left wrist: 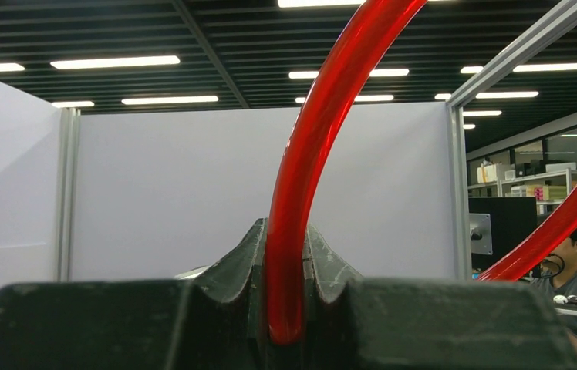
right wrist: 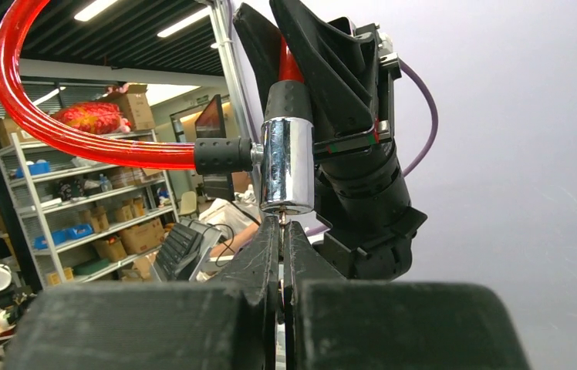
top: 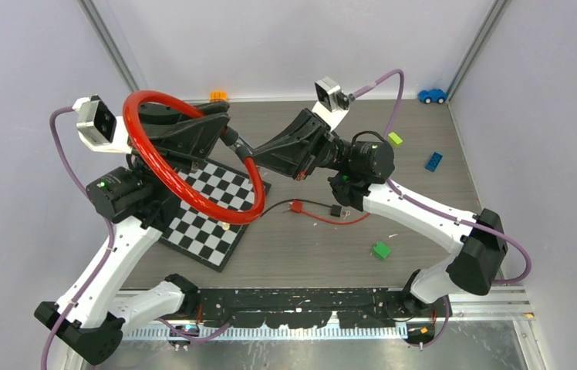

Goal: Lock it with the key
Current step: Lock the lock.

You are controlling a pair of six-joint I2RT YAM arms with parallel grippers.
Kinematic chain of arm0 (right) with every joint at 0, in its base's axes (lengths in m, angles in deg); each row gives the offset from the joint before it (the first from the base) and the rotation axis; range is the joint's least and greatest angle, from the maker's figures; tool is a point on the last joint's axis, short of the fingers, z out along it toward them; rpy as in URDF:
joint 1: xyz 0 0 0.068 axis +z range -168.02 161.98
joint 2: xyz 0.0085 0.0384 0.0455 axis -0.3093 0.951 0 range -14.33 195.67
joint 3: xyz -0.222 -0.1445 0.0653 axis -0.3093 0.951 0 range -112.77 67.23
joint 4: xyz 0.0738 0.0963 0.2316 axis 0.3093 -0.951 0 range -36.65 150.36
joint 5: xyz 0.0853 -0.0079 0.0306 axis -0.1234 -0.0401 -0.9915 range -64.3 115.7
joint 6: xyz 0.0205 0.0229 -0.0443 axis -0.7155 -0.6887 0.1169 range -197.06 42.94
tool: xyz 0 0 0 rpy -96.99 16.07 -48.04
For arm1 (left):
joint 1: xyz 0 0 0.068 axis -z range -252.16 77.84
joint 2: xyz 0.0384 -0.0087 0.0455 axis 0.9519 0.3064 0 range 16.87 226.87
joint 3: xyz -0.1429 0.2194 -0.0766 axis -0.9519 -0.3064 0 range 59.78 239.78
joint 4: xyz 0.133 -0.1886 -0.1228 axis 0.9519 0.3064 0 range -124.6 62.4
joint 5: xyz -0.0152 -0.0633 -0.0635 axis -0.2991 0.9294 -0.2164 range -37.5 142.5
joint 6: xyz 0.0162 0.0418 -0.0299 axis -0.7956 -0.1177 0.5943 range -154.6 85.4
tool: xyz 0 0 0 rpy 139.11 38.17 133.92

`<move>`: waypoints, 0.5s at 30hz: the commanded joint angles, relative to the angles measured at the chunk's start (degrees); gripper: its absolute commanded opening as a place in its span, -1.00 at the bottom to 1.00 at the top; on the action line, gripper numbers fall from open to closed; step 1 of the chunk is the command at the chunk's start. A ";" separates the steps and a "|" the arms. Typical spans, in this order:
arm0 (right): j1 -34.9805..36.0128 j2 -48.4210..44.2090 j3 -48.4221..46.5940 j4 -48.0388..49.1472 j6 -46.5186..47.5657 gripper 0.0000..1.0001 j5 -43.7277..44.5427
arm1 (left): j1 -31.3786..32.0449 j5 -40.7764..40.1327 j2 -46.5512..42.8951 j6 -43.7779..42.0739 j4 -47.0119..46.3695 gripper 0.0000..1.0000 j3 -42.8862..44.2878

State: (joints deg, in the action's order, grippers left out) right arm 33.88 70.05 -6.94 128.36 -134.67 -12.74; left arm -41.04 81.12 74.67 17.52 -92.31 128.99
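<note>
A red cable lock (top: 216,213) hangs as a wide loop above the table. My left gripper (left wrist: 285,254) is shut on the red cable (left wrist: 308,154), which runs up between its fingers. The lock's chrome cylinder (right wrist: 287,166) with black collars hangs just past my right gripper's tips. My right gripper (right wrist: 281,231) is shut on the key (right wrist: 281,220); only a thin brass blade shows, reaching into the cylinder's underside. From above, the left gripper (top: 230,132) and right gripper (top: 258,159) meet tip to tip over the checkerboard, the cylinder showing between them.
A checkerboard (top: 208,231) lies under the loop. Red and black wires with a connector (top: 297,206) lie mid-table. Green blocks (top: 381,250) (top: 396,139), a blue block (top: 433,160), a blue toy car (top: 432,95) and an orange piece (top: 218,95) are scattered right and back.
</note>
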 commanded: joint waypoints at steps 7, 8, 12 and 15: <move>-0.29 -0.07 -3.89 5.12 -4.91 -0.98 -0.25 | 0.35 2.65 1.13 0.68 1.03 -1.00 0.31; -0.31 -0.06 -3.93 5.19 -5.04 -0.98 -0.43 | 0.35 2.74 1.20 0.70 0.88 -1.00 0.31; -0.54 -0.61 -3.35 4.68 -3.56 -0.92 -0.87 | 0.35 2.76 1.17 0.63 0.72 -1.00 0.25; -0.62 -2.18 -1.75 3.42 -0.21 -0.70 -0.46 | 0.35 2.55 0.92 0.30 0.83 -1.00 0.08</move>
State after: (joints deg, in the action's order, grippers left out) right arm 33.16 70.46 -7.25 129.54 -137.53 -14.11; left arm -41.04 82.00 74.85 17.58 -92.77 128.99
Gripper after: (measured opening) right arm 0.118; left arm 0.154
